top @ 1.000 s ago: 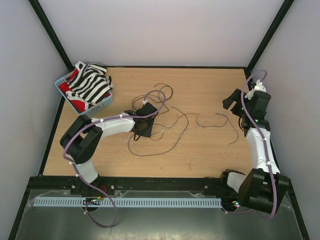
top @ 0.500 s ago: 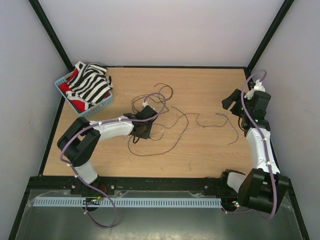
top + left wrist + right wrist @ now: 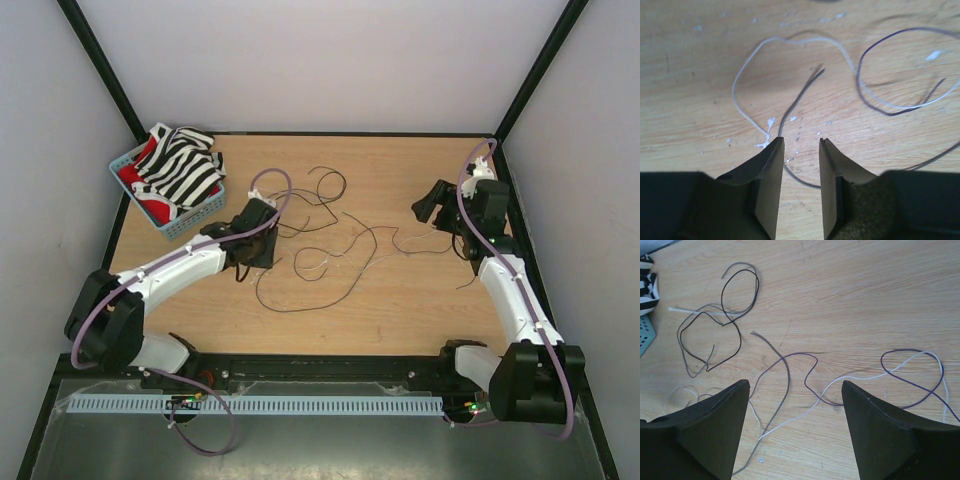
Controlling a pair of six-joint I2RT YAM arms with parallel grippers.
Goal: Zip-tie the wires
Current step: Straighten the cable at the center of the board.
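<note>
Our left tool [image 3: 800,141] is slightly parted, hovering above the wires [image 3: 799,98] without pinching any; our right tool [image 3: 795,386] is spread wide and empty. The wires [image 3: 785,371] sprawl loose across the counter's [image 3: 400,310] middle. We judge we are gathering strands; next we need a clean pinch.

White arms [image 3: 180,272], black joints, purple cables [image 3: 233,425], dark wedge-shaped pincer [image 3: 801,142] fingers

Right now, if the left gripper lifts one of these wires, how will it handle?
The wires lie in loose curls and loops, so a lifted strand would probably droop and trail. They look very thin, so likely light and apt to slip from a grip. They cross each other, so one may drag others.
</note>
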